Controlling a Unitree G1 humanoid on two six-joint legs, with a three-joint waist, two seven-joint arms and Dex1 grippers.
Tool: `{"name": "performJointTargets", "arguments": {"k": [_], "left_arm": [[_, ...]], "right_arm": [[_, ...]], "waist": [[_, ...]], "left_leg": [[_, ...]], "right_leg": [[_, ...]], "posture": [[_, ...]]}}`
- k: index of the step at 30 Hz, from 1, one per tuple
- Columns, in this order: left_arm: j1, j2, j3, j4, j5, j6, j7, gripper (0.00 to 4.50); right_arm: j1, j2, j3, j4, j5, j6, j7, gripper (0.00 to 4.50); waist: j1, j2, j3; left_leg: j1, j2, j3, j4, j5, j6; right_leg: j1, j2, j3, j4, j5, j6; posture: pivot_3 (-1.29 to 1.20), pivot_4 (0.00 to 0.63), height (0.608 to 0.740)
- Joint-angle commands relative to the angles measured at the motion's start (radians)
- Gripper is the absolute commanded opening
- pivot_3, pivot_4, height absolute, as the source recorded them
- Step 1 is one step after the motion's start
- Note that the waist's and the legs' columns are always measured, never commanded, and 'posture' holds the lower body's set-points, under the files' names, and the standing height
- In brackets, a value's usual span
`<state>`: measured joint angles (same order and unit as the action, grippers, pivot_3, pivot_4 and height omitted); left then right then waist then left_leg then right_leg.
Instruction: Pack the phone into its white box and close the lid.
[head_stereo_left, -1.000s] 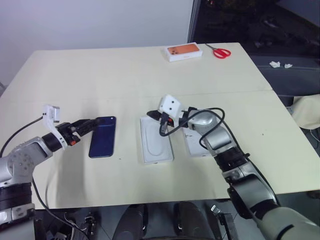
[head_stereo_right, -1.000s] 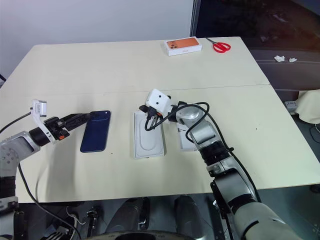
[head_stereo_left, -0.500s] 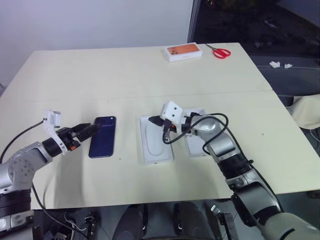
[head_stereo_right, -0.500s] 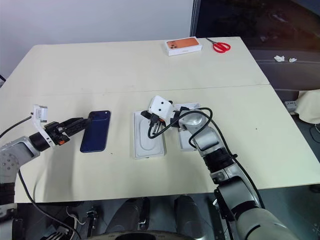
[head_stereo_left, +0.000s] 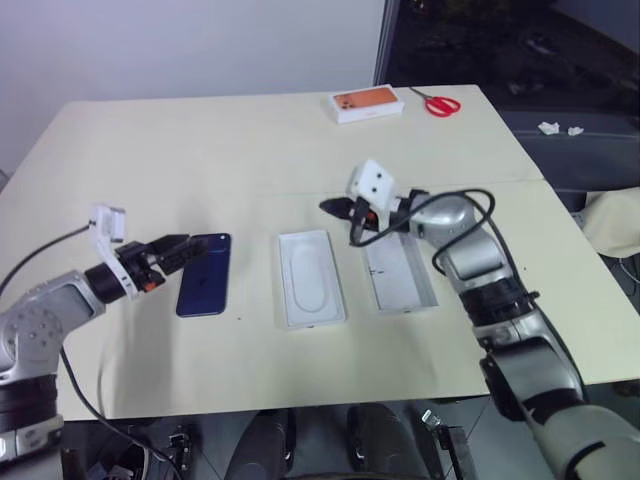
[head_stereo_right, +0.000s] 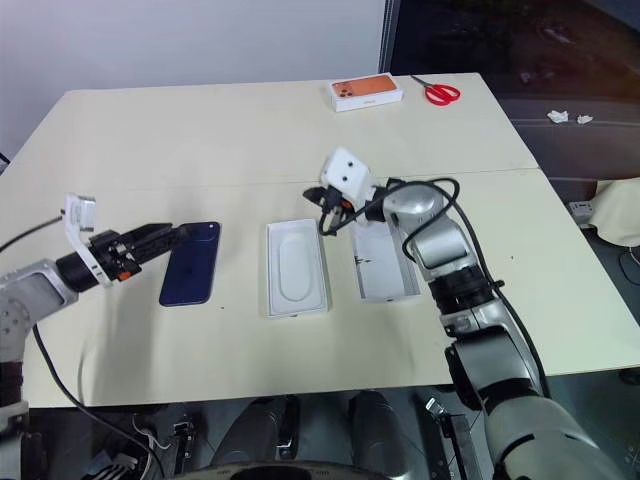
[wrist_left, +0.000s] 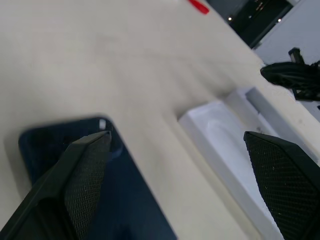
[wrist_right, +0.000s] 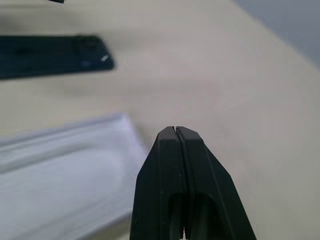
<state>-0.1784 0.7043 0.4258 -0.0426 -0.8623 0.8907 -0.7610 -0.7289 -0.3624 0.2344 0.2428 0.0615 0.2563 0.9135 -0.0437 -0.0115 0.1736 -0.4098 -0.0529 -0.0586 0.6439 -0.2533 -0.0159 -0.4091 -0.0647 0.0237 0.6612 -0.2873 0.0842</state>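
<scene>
My left gripper (head_stereo_left: 180, 247) gapes wide, the phone (head_stereo_left: 204, 287) flat on the table just past its tips. My right gripper (head_stereo_left: 335, 207) is pinched empty above the white box (head_stereo_left: 400, 279), probably. Risk: a shallow pinch skids the glossy phone.

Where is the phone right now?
The phone lies flat on the table's left side, between the open left gripper and the white insert.

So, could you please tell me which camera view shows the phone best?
The left eye view: the whole phone lies flat and unobstructed on the table. The right eye view shows it equally whole. The left wrist view catches its far end; the right wrist view shows it as a distant dark strip.
</scene>
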Motion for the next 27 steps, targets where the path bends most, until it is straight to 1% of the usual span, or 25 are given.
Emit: {"name": "performJointTargets", "arguments": {"k": [1,7,12,16,19,23,27], "left_arm": [[0.014,0.003,0.045,-0.016,-0.002,-0.031,0.004,4.46],[-0.025,0.007,0.055,0.033,0.005,-0.052,0.014,4.46],[-0.004,0.016,0.066,0.073,0.010,-0.040,0.009,4.46],[-0.006,0.058,0.092,0.140,0.013,0.005,0.023,4.46],[0.022,0.089,0.091,0.177,0.014,0.029,-0.001,4.46],[0.024,0.096,0.081,0.202,0.020,0.043,-0.019,4.46],[0.011,0.087,0.036,0.211,0.032,0.066,-0.030,4.46]], "right_arm": [[0.012,0.008,0.003,-0.073,0.012,-0.007,-0.002,0.00],[-0.022,0.029,0.018,-0.039,-0.002,-0.012,-0.014,0.00],[-0.034,0.083,0.065,-0.013,-0.051,-0.039,-0.057,0.00],[-0.051,0.140,0.091,-0.002,-0.072,-0.037,-0.088,0.00],[-0.046,0.171,0.140,-0.001,-0.106,-0.050,-0.092,0.00],[-0.060,0.219,0.183,0.025,-0.131,-0.040,-0.096,0.00],[-0.058,0.264,0.231,0.056,-0.157,-0.010,-0.098,0.00]], "waist": [[0.002,0.000,0.000],[0.006,0.000,0.000],[0.001,0.000,0.000],[0.000,0.000,0.000],[0.000,0.000,0.000],[0.003,0.000,0.000],[0.003,-0.001,0.000]], "left_leg": [[0.000,0.000,0.000,0.000,0.000,0.000],[0.000,0.000,0.000,0.002,0.000,0.000],[0.000,0.000,0.000,0.001,0.000,0.000],[0.000,0.000,0.000,0.001,0.000,0.000],[0.000,0.000,0.000,0.001,0.000,0.000],[0.000,0.000,-0.001,0.001,0.000,0.000],[0.000,0.000,-0.001,0.001,0.000,0.000]], "right_leg": [[0.000,0.000,0.000,0.000,0.000,0.000],[0.001,0.000,-0.001,0.000,0.000,0.000],[0.000,0.000,-0.001,0.000,0.000,0.000],[0.000,0.000,-0.001,0.001,0.000,0.000],[0.000,0.000,0.000,0.001,0.000,0.000],[0.000,0.000,-0.001,0.001,0.000,0.000],[-0.001,0.000,-0.001,0.001,0.000,0.000]], "posture": [[0.00,0.150,0.740],[0.00,0.150,0.740],[0.00,0.150,0.740],[0.00,0.150,0.740],[0.00,0.150,0.740],[0.00,0.150,0.740],[0.00,0.150,0.740]]}}
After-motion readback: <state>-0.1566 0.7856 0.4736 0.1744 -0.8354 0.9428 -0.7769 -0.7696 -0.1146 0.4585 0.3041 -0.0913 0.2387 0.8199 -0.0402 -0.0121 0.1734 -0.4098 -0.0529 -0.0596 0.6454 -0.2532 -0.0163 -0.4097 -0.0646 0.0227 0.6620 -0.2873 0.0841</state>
